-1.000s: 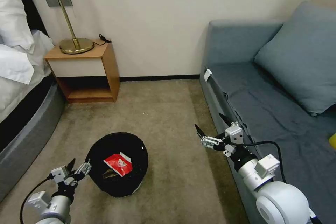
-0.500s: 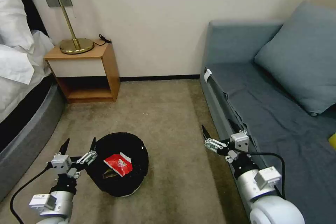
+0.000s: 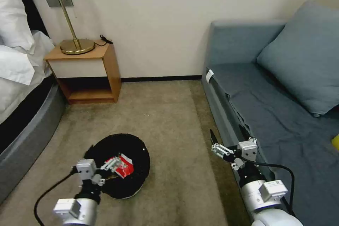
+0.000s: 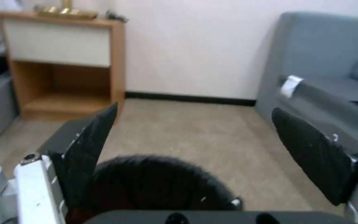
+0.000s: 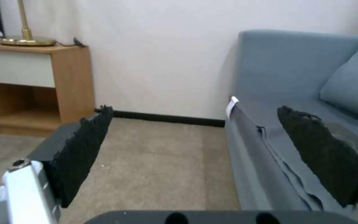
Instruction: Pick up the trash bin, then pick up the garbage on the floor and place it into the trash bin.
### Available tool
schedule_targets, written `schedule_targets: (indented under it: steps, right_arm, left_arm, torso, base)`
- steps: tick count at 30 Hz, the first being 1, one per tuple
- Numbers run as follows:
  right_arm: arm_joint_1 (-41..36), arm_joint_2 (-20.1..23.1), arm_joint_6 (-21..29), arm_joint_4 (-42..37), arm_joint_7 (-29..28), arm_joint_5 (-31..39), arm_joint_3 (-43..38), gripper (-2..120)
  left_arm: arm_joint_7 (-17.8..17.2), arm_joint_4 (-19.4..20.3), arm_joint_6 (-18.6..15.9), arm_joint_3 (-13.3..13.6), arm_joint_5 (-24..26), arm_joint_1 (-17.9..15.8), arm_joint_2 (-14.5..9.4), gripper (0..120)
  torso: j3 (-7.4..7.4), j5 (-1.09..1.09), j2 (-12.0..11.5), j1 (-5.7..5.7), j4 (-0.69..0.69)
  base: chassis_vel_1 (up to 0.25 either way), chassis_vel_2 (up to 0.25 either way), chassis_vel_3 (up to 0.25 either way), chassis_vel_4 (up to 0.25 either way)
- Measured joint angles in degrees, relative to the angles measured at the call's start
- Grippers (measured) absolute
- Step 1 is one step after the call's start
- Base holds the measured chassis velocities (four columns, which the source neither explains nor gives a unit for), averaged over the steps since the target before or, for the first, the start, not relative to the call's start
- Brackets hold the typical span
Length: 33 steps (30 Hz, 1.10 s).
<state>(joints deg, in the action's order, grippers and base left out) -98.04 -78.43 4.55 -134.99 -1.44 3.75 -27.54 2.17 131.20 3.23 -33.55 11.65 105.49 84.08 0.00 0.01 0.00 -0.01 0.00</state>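
A grey-blue fabric sofa [image 3: 275, 88] lines the right side of the beige carpeted floor [image 3: 169, 113]. The round black bag-lined trash bin [image 3: 137, 148] stands on the carpet, a red-white snack packet [image 3: 123, 170] inside. The left gripper [image 3: 100, 162] hangs over its near rim, jaws spread wide, empty. The right gripper [image 3: 227, 137] hovers beside the sofa edge, jaws wide apart, holding nothing.

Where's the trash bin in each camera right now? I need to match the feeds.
Head view: trash bin on the carpet, lower left of centre, left gripper over it.
Left wrist view: bin between the open fingers.
Right wrist view: not in it.
Shared landmark: wooden nightstand.
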Motion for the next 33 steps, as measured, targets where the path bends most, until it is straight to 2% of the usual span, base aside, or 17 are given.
schedule_targets:
  steps: [8, 14, 18, 33]
  right_arm:
    - [0.01, -0.65, -0.03, -0.15, -0.11, 0.4, -0.67, 100]
    - [0.69, -0.29, 1.41, 0.09, -0.49, 1.05, -1.24, 100]
    - [0.66, 0.13, 1.58, 0.22, -0.5, 1.15, -1.71, 100]
    - [0.53, 0.12, 1.66, 0.62, -0.18, 0.91, -1.7, 100]
  left_arm:
    - [1.13, 1.86, 2.52, -0.11, -0.53, 1.37, -0.58, 100]
    - [-1.43, 1.32, 2.55, 1.84, -0.98, 0.62, -0.35, 100]
    - [-2.84, 1.04, 2.53, 2.19, -1.6, 0.26, -0.23, 100]
    - [-3.1, -0.36, 3.71, 0.11, 0.47, -0.63, -0.7, 100]
  torso:
    - [0.0, 0.0, 0.0, 0.0, 0.0]
    - [0.0, -0.01, 0.0, 0.0, 0.0]
    - [0.0, -0.01, 0.0, 0.0, 0.0]
    - [0.0, -0.01, 0.0, 0.0, 0.0]
  base:
    - [0.0, 0.0, 0.0, 0.0]
    - [0.0, 0.0, 0.0, 0.0]
    - [0.0, 0.0, 0.0, 0.0]
    - [0.0, 0.0, 0.0, 0.0]
